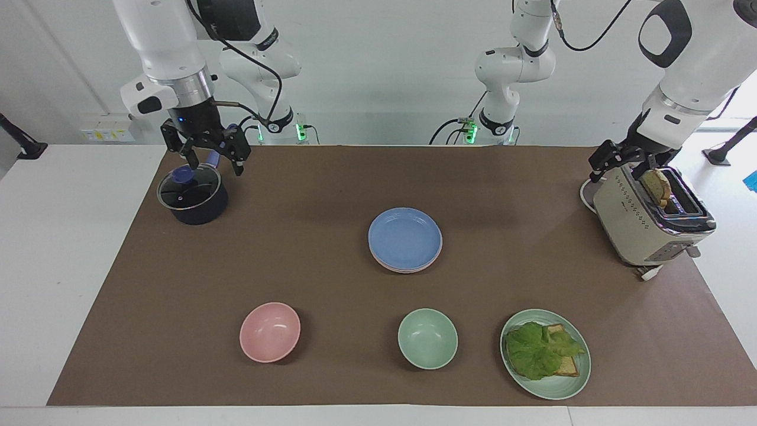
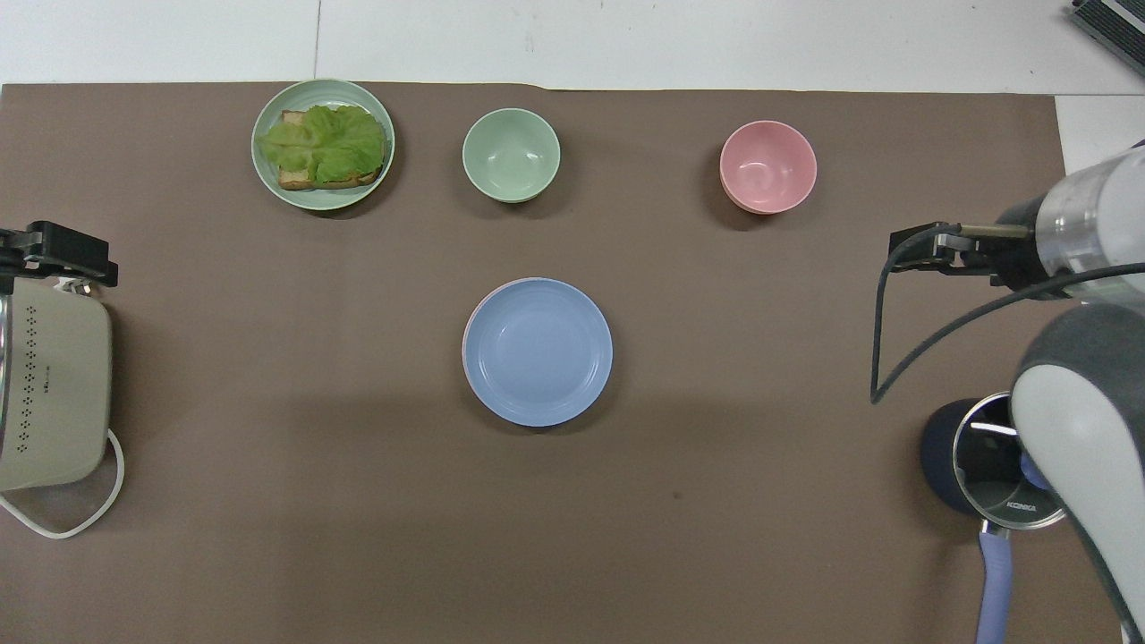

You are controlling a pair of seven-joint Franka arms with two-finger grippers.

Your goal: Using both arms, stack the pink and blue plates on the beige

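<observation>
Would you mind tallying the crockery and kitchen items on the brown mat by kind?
Plates: 3 visible, blue plate on a pink plate, plus green plate with lettuce and toast
Bowls: 2, pink bowl, green bowl
Pots: 1, lidded pot
Toasters: 1, toaster
Total: 7

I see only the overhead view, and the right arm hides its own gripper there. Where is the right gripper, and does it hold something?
Observer: The right gripper hangs open and empty above the lidded saucepan.
Operator: What is in the toaster's slot? I see only its side.
Observer: A slice of toast stands up out of the toaster, and the left gripper is close beside it.
Operator: Is something under the blue plate?
Observer: Yes. The rim of the pink plate shows just below the blue plate. What lies under that, I cannot tell.
</observation>
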